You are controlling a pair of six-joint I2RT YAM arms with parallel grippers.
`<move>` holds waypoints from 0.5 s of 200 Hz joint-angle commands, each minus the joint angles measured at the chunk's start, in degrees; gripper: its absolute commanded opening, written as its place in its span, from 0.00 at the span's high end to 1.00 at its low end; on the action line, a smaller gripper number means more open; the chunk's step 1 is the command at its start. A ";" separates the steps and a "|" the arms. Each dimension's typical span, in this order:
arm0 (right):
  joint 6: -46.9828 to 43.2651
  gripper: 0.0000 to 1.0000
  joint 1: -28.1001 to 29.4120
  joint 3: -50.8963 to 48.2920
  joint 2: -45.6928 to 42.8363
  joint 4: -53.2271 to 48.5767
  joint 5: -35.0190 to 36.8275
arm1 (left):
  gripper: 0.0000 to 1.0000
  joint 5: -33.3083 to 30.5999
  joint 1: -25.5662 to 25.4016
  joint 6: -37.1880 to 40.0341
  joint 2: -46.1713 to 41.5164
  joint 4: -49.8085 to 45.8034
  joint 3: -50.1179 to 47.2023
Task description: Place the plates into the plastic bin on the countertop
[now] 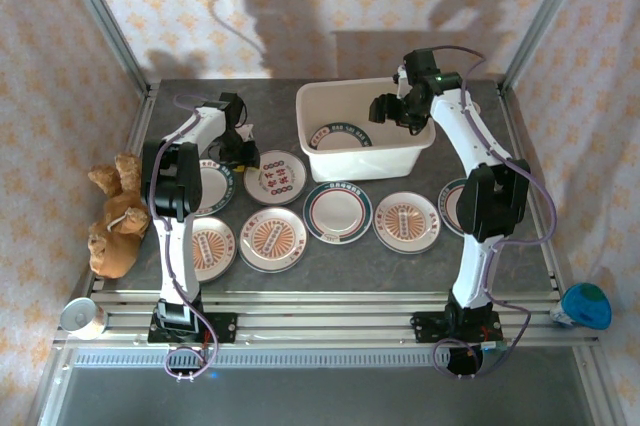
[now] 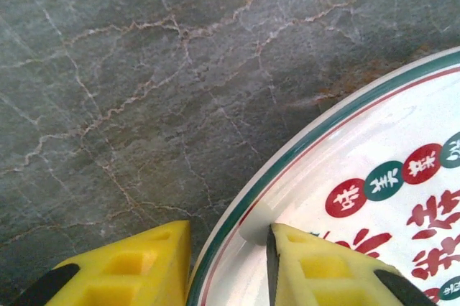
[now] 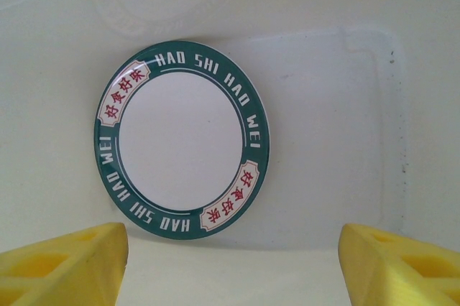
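Note:
On the dark stone countertop (image 1: 190, 106) lie several plates. My left gripper (image 2: 228, 228) (image 1: 243, 153) is down at the plate with red and green dots (image 2: 381, 177) (image 1: 274, 177). Its jaws straddle the rim, one yellow finger (image 2: 136, 263) on the countertop outside, the other inside on the plate, with a gap still showing. The white plastic bin (image 1: 415, 151) stands at the back. A teal-rimmed plate (image 3: 183, 137) (image 1: 338, 136) lies in it. My right gripper (image 3: 233, 238) (image 1: 387, 111) hangs open over the bin's inside, holding nothing.
More plates sit in front of the bin (image 1: 338, 210) (image 1: 407, 221) (image 1: 271, 238), and two by the left arm (image 1: 212, 246) (image 1: 215, 184). A teddy bear (image 1: 115, 214) lies at the left edge. A tape roll (image 1: 80, 316) and a blue object (image 1: 585, 306) rest off the front corners.

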 commanded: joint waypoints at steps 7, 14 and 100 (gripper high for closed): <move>-0.28 0.23 0.31 0.13 -2.20 0.70 1.83 | 0.74 -1.76 -0.32 -0.17 1.23 -1.66 -0.41; -0.30 0.23 0.32 0.21 -2.17 0.70 1.79 | 0.76 -1.76 -0.33 -0.33 1.04 -1.67 -0.32; -0.93 0.23 0.23 2.27 -1.15 0.66 1.79 | 0.97 -2.04 -0.41 -2.46 -4.81 -1.11 0.09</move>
